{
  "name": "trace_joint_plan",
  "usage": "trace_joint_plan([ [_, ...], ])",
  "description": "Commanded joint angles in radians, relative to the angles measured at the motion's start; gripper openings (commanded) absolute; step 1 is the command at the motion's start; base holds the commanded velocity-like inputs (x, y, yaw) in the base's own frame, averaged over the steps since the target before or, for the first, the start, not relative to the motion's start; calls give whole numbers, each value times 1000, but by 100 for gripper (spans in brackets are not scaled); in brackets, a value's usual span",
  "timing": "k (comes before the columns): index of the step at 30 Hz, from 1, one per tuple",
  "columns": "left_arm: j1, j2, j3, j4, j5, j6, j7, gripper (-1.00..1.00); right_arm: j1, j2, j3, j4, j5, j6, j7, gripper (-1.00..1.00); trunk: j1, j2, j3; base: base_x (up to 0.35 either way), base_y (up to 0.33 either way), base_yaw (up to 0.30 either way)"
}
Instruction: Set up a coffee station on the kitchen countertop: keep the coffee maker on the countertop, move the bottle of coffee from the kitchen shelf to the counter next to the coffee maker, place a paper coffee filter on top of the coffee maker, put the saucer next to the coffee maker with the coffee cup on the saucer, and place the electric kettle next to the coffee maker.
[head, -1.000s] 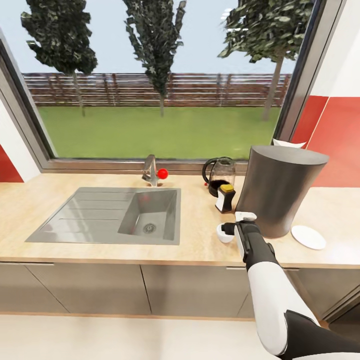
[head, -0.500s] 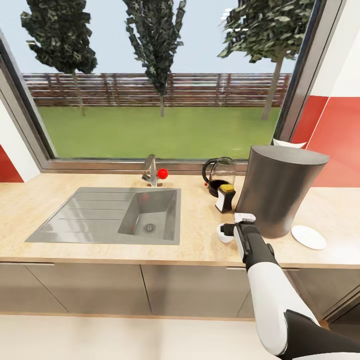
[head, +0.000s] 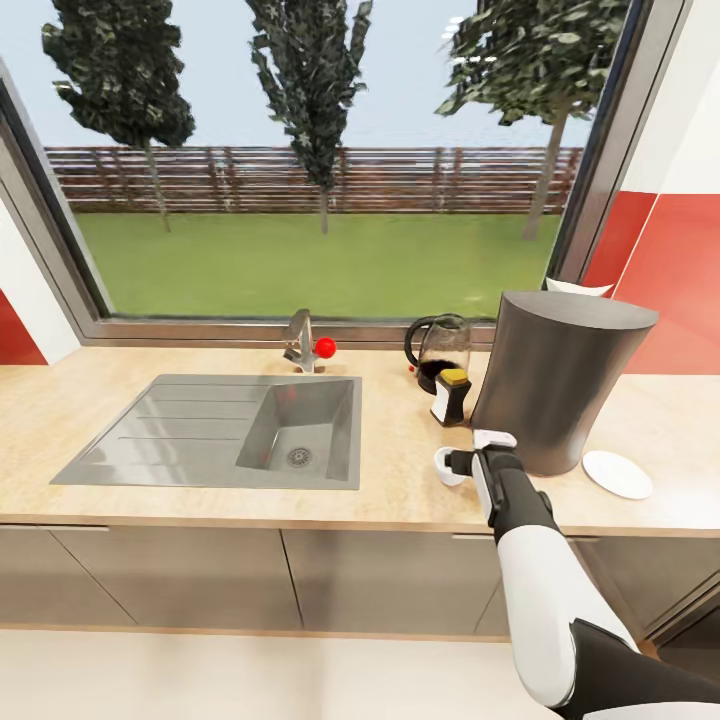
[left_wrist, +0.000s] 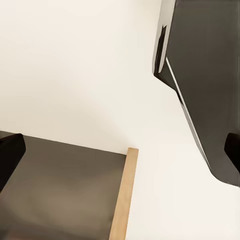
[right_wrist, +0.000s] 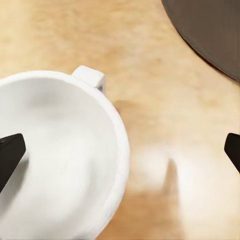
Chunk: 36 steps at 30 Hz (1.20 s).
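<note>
Head view: right gripper (head: 468, 452) low over the countertop (head: 90, 400), at the front left foot of the coffee maker (head: 556, 380), right beside the coffee cup (head: 447, 467). Right wrist view: coffee cup (right_wrist: 57, 160) seen from above, upright on the beige surface, small handle (right_wrist: 89, 78) pointing toward the coffee maker (right_wrist: 210, 30); 2 dark fingertips (right_wrist: 10, 155) at opposite edges of the frame, spread wide, 1 over the cup's rim, the other over bare counter, gripping nothing. Saucer (head: 617, 473) flat on the counter on the far side of the coffee maker, well apart from the cup. Bottle of coffee (head: 451, 396) just beside the coffee maker, electric kettle (head: 438, 350) close behind it. Paper coffee filter (head: 580, 288) peeking over the coffee maker's top. Left wrist view: pale floor, dark panels, a wood edge; left pincer wide open.
</note>
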Motion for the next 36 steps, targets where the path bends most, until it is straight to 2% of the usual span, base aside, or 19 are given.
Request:
trace_joint_plan([
  [1,0,0,-8,-2,9,3,3,100,-1,1,-3,4,-1,3,-2,100,0,-2,-2,0,0,0],
  [15,0,1,-8,-2,9,3,3,100,-1,1,-4,40,-1,3,-2,100,0,-2,-2,0,0,0],
  [16,0,1,-8,-2,9,3,3,100,-1,1,-4,40,-1,3,-2,-100,0,-2,-2,0,0,0],
  [36,0,1,-8,-2,9,3,3,100,-1,1,-2,40,-3,3,-2,-100,0,-2,-2,0,0,0],
])
